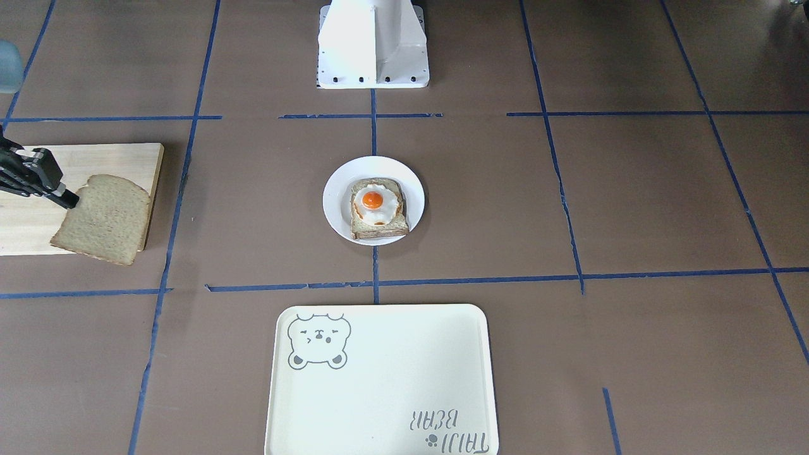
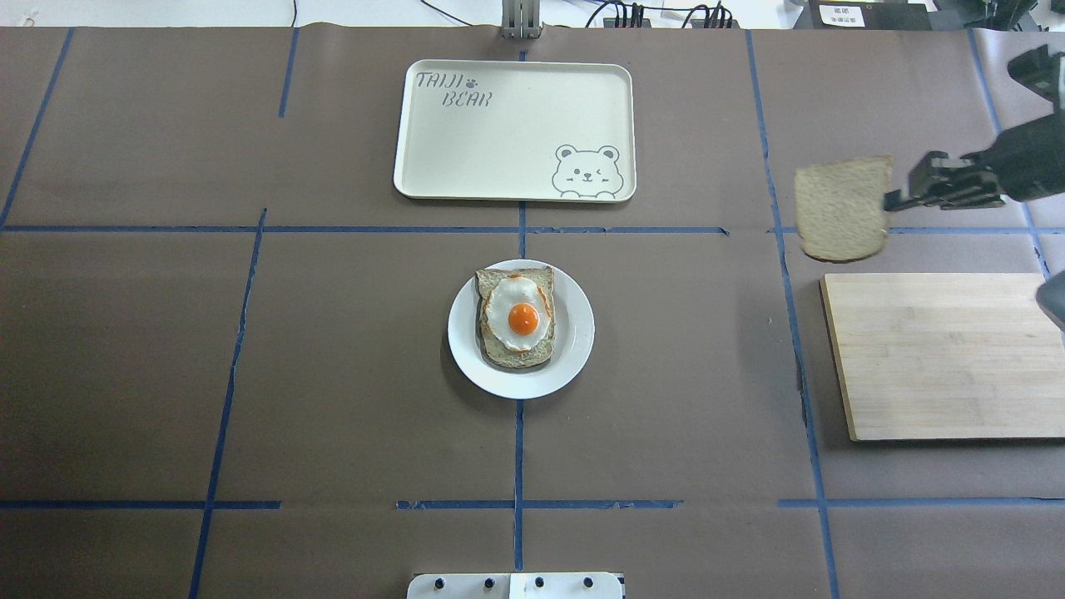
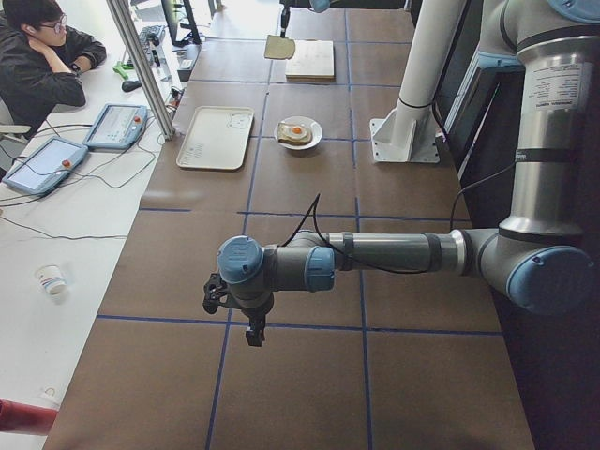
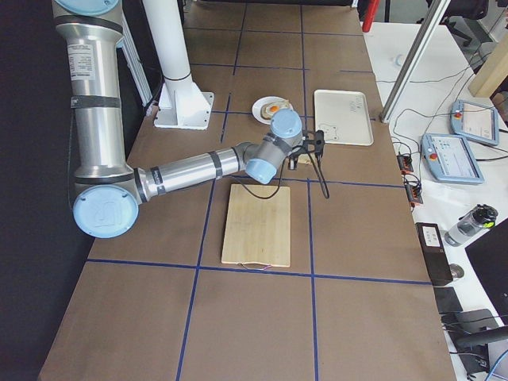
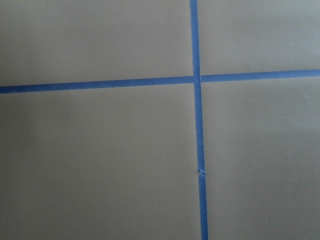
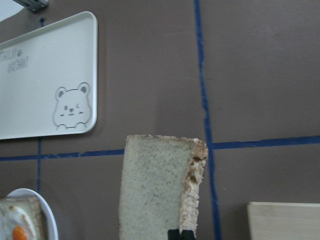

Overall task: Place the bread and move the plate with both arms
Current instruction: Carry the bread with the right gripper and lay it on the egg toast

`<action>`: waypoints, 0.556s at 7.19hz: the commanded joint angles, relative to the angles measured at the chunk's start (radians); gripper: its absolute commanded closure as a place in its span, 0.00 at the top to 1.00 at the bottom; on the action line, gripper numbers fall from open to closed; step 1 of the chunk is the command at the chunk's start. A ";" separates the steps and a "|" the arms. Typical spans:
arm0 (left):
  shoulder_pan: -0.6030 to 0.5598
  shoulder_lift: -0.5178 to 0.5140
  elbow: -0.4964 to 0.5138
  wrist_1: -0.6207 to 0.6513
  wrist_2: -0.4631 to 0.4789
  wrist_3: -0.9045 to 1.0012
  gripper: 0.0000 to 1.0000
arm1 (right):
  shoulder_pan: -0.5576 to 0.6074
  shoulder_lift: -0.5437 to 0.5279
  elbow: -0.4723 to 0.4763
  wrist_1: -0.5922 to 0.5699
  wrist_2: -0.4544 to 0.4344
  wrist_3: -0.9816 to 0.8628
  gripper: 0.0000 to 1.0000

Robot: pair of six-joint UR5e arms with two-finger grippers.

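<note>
My right gripper (image 2: 897, 198) is clamped on one edge of the bread (image 2: 840, 208), holding it in the air by the far inner corner of the wooden board (image 2: 940, 358) at the right end of the worktop (image 2: 333, 374). The plate (image 2: 574, 349) sits mid-worktop bearing an egg-topped slice (image 2: 517, 316). My left gripper (image 3: 251, 328) hangs over the worktop's left end; I cannot tell how its jaws stand.

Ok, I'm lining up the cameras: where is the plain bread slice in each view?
Front-facing: bread at the left.
Overhead: far right.
Exterior left: top, far end.
Exterior right: centre, only a sliver shows.
Left wrist: not in view.
Right wrist: bottom centre.
Landmark: the bear tray, in every view but left wrist.
</note>
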 commanded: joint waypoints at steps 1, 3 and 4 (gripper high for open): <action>0.000 0.000 0.002 0.000 0.000 0.000 1.00 | -0.154 0.239 -0.019 0.000 -0.099 0.265 0.00; 0.000 -0.001 0.002 0.000 0.000 0.000 1.00 | -0.344 0.324 -0.017 0.049 -0.349 0.374 0.00; 0.000 0.000 0.000 0.000 0.000 0.000 1.00 | -0.478 0.326 -0.039 0.128 -0.526 0.373 0.00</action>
